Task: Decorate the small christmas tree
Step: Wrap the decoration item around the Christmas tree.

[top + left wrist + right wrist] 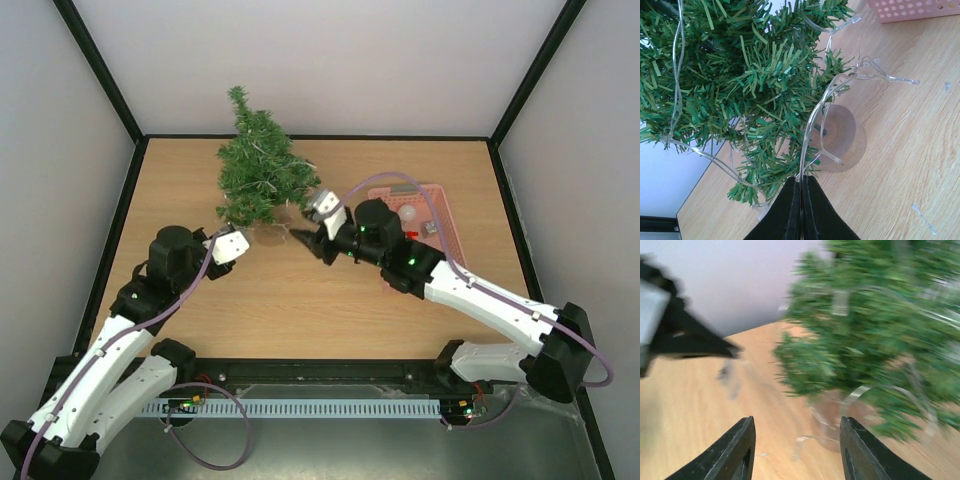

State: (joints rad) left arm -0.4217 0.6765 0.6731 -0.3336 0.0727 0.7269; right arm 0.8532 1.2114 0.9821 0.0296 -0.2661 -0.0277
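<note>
Tree (258, 175) upright, tip up; left end effector (800, 181) together, perhaps on wire (812, 125); right end effector (796, 419) apart

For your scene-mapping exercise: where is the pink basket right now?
In the top view, the pink basket sits on the table's far right part, right of the small christmas tree, its near-left corner covered by the right arm.

Small christmas tree (865, 330) motion-blurred, top cropped, in right wrist view
</note>
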